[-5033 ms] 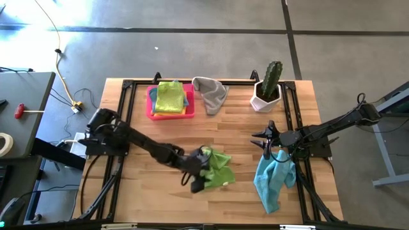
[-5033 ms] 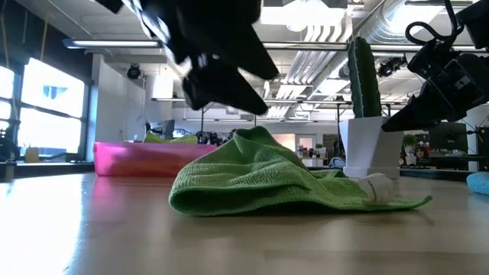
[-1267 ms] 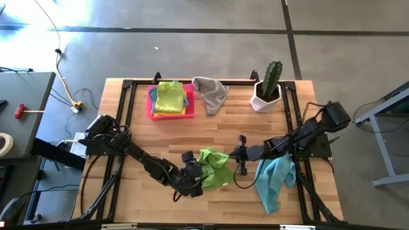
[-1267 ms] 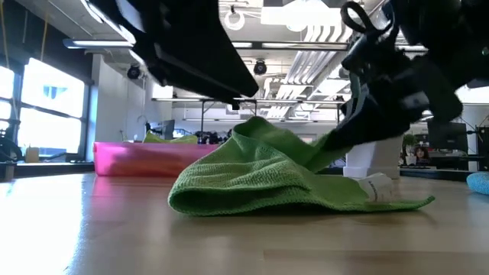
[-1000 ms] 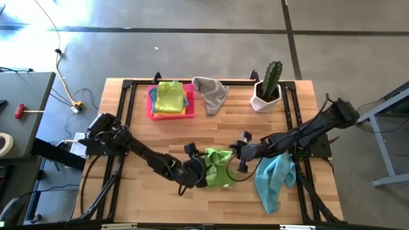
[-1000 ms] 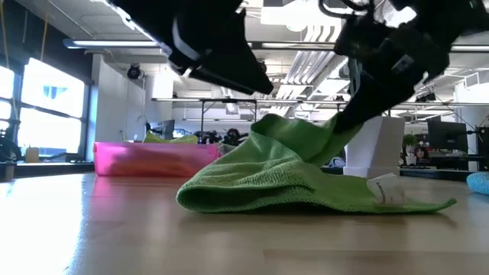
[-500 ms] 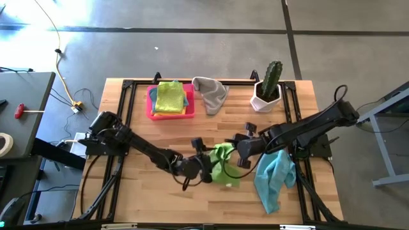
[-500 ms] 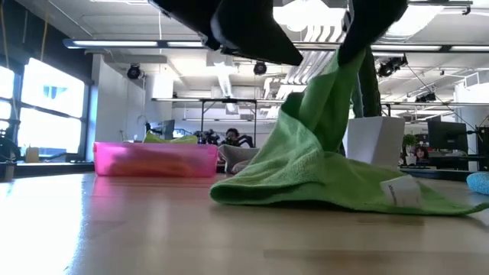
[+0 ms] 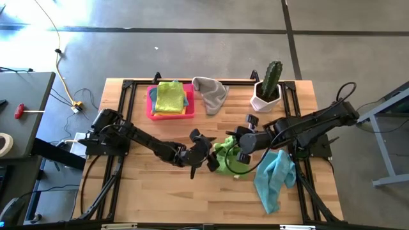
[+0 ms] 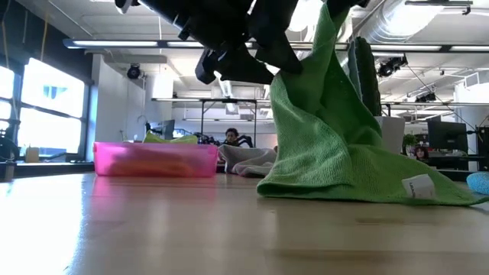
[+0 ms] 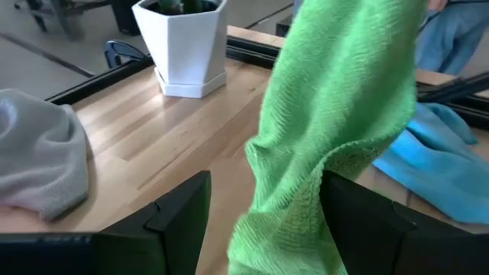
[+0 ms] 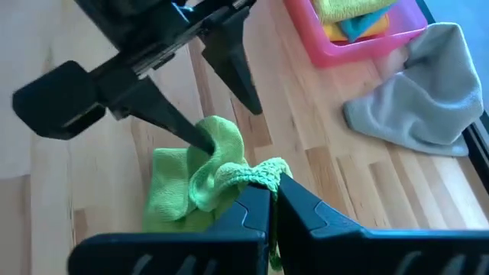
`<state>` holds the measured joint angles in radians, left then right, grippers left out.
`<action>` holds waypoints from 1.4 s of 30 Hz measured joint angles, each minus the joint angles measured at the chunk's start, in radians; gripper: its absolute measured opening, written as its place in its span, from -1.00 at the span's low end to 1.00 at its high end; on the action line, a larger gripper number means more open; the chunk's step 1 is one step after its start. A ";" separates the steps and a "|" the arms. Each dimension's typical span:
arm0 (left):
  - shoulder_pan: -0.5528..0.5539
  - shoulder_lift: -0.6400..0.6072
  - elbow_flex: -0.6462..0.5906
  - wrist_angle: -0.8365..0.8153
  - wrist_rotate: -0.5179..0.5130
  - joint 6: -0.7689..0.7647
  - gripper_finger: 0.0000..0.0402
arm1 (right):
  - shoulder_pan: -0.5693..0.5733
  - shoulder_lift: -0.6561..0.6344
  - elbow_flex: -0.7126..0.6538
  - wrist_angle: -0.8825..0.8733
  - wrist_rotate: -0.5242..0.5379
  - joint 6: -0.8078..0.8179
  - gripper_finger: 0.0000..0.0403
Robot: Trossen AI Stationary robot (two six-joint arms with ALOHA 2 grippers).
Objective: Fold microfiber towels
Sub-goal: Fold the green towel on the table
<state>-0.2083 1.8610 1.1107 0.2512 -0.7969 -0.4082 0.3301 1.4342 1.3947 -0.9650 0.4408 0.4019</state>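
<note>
- The green towel [image 9: 228, 157] has been hoisted well up since a second ago; then it lay in a low heap on the wood, now one corner is pulled high and only its lower edge drags on the table [image 9: 153, 198].
- The right gripper [image 12: 261, 200] has its fingers pinched tight on that raised corner of green cloth, near the table's middle.
- The left gripper [image 9: 203, 152] stands just beside the towel with its jaws spread wide, the hanging cloth between its fingers [image 11: 180, 215], which are not closed on it.
- A light blue towel [image 9: 273, 179] lies crumpled just to the right of the green one, under the right arm.
- A grey towel [image 9: 209, 93] sits bunched at the far edge, beside the pink tray [image 9: 152, 113].
- The tray holds a stack with a lime towel [image 9: 170, 97] on top.
- A potted cactus [image 9: 268, 85] stands at the far right corner.
</note>
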 joint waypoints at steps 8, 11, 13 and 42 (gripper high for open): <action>-0.009 0.000 0.000 -0.118 -0.063 -0.064 0.15 | -0.035 0.000 0.006 -0.004 0.025 -0.014 -1.00; 0.001 0.000 0.000 -0.242 -0.106 -0.191 0.15 | -0.037 0.000 0.006 -0.004 0.030 -0.025 -1.00; 0.001 0.000 0.000 -0.318 -0.114 -0.269 0.15 | -0.037 0.000 0.006 -0.003 0.043 -0.030 -1.00; 0.041 0.138 -0.001 -0.307 0.004 -0.514 0.15 | -0.100 -0.003 0.006 0.177 0.135 -0.274 -1.00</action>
<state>-0.1676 1.9990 1.1095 -0.0561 -0.7931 -0.9225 0.2306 1.4313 1.4006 -0.7876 0.5753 0.1281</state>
